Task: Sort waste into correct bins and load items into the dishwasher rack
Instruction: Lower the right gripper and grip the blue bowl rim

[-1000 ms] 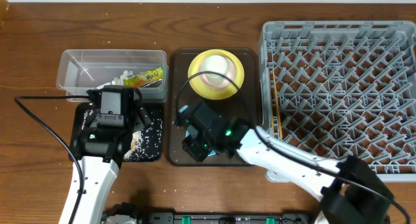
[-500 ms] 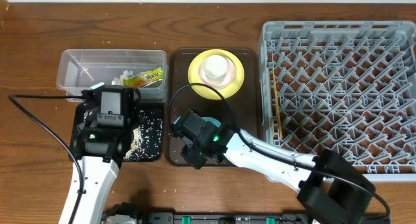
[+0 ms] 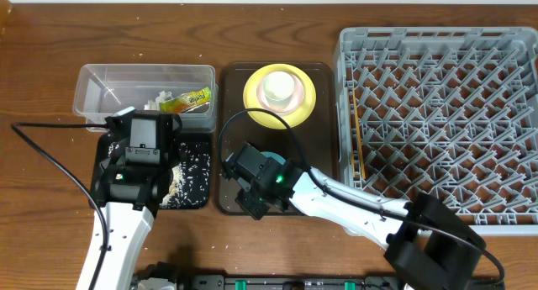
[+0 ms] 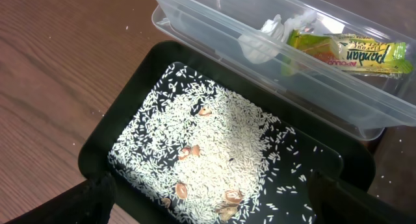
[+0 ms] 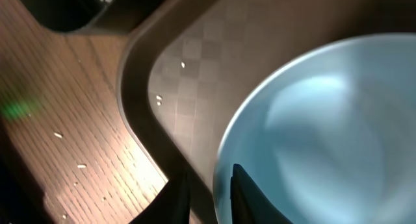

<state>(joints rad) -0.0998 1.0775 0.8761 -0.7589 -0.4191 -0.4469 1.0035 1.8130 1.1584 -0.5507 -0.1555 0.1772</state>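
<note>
R pincer (image 5: 209,188) moved down, pinching blue bowl (image 5: 325,133).

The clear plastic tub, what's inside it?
A crumpled white tissue and a yellow-green snack wrapper lie inside the clear tub. Its floor under them is covered, so anything beneath cannot be seen.

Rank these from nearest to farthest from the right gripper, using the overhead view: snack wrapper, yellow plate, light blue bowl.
From the right gripper:
1. light blue bowl, directly under it, at the near end of the brown tray.
2. yellow plate, at the tray's far end.
3. snack wrapper, farther left, inside the clear tub.
</note>
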